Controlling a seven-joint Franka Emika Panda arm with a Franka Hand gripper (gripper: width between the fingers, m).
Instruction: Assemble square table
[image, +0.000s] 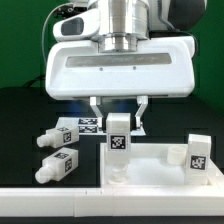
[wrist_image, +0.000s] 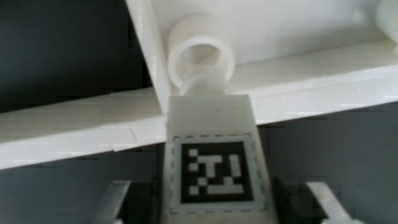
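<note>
From the exterior view I saw my claw (image: 118, 110) clamped on an upright leg (image: 119, 145) over the tabletop (image: 160, 170), with two legs (image: 62, 150) lying on the counter (image: 25, 125). Both views showed the leg's (wrist_image: 217, 150) tip at a corner hole (wrist_image: 201, 60).

End effector (image: 118, 112) grips tagged leg (image: 119, 140) upright over tabletop (image: 150, 168); 2 legs (image: 60, 150) lie on worktop (image: 25, 125), exterior view's left.

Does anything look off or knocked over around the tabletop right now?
Nothing looks damaged or spilled. Two legs lie on their sides on the black table at the exterior view's left, apparently waiting. One leg stands at the tabletop's near right corner. The gripper holds another leg upright at a corner hole.
</note>
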